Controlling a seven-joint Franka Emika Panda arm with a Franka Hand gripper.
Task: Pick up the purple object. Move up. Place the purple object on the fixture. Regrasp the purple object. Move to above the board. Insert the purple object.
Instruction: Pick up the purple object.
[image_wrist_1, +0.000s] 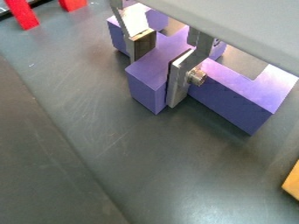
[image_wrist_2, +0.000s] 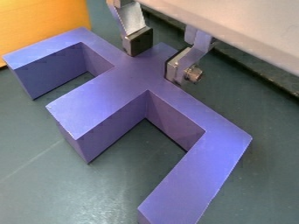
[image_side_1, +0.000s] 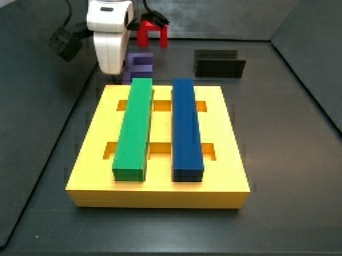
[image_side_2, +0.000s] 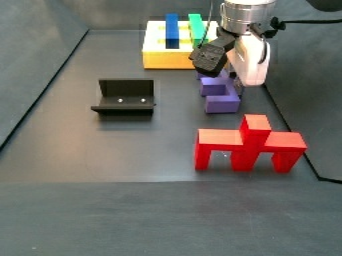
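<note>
Down at the floor, the gripper (image_wrist_2: 162, 54) sits low over the purple object (image_wrist_2: 128, 105), its two silver fingers (image_wrist_1: 142, 39) closing on one narrow bar of the piece in both wrist views. One dark pad stands just beside one face of that bar, the other finger (image_wrist_2: 184, 65) against the opposite face; whether they press it yet cannot be told, and the piece lies flat on the dark floor.

Around the hand, the purple object spreads its arms outward, with open notches between them and bare grey floor beyond its outer edges. In a side view the gripper (image_side_2: 214, 72) hangs between the board (image_side_2: 171, 45) behind it and the red legged piece (image_side_2: 250, 146) nearer the camera; the purple object (image_side_2: 221, 95) lies apart from both. The fixture (image_side_2: 124, 96) stands well apart on clear floor, its open top free.

From another side view the board (image_side_1: 94, 160) carries a green bar (image_side_1: 134, 128) and a blue bar (image_side_1: 186, 130) side by side, with yellow slots showing between them; the fixture (image_side_1: 219, 64) stands beyond its far edge.
</note>
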